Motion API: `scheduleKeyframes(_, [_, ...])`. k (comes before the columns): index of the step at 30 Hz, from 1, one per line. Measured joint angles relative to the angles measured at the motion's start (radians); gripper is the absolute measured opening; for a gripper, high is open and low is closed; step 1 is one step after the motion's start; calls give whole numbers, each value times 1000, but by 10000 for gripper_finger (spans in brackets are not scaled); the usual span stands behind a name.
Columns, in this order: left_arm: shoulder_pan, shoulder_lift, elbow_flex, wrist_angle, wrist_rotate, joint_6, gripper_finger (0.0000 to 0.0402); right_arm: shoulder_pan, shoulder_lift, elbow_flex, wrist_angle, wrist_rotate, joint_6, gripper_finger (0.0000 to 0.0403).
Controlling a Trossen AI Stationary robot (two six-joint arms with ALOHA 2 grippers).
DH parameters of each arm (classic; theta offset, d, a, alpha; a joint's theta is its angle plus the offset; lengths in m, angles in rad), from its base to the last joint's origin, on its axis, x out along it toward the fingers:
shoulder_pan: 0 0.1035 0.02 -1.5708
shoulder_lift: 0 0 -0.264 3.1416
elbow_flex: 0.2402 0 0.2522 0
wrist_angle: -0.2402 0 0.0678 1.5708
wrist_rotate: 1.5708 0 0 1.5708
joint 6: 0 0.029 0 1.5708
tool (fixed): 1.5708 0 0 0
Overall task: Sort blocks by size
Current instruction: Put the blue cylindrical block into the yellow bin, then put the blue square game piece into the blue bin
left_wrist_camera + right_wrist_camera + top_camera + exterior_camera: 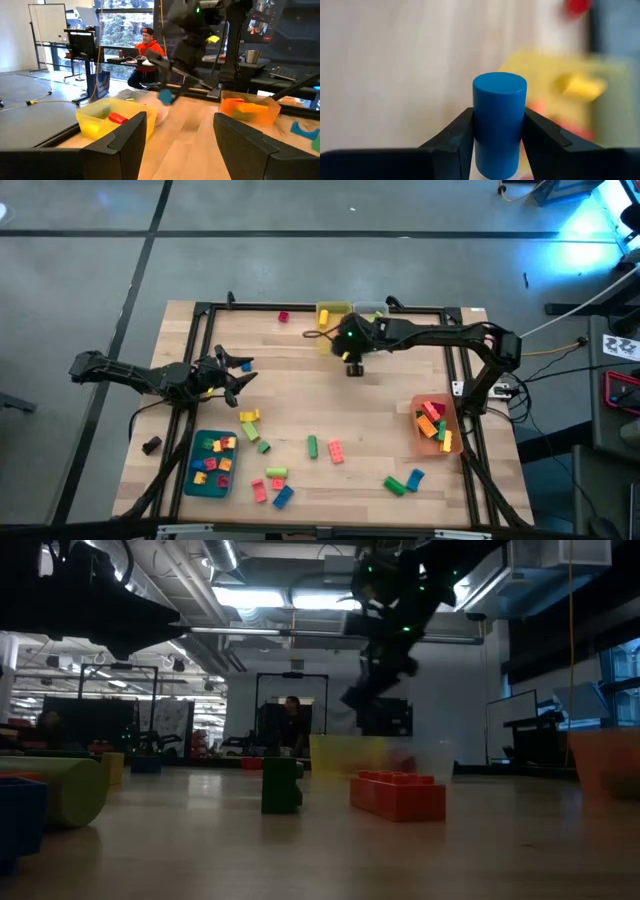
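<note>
Carried load: While the right gripper (pixel 498 137) hangs above the far middle of the table, its two dark fingers are clamped on a small blue plastic cylinder block (pixel 499 120), one finger on each flank, a round end facing the wrist camera.

Long axis: The blue block's length runs across the fingers, so it looks set to drop on its side.

Which way to the target: From the right gripper (pixel 352 346) in the high view, the yellow translucent plastic bin (pixel 333 313) sits just beside it at about 11 o'clock, at the table's far edge; the orange plastic bin (pixel 437 426) lies well apart at about 4 o'clock. In the right wrist view the yellow bin shows blurred beyond the block, so a short carry that way seems the likely move; which bin suits this size cannot be told.

Nearer arm: The right arm is far nearer the yellow bin than the left.

Left gripper: The left gripper (pixel 232 375) waits at the table's 9 o'clock side, fingers spread wide with nothing between them.

Blocks left: Loose plastic bricks in red, green, yellow and blue (pixel 336 451) lie scattered across the near half of the table; others fill the teal plastic tray (pixel 196 485) at 7 o'clock.
</note>
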Motion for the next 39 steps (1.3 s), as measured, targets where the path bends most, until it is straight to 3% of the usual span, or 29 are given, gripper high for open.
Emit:
scheduleKeyframes(7, [0,0,0,6,0,-31,214,-8,69,0,270,87,-125,144])
scheduleKeyframes(15, [1,0,0,8,0,-44,214,-54,152,0,367,232,-206,146])
scheduleKeyframes(26, [62,3,1,32,-5,-131,214,-80,175,0,365,234,-189,153])
scheduleKeyframes(39, [137,94,110,31,28,-106,214,-79,175,0,377,224,-173,231])
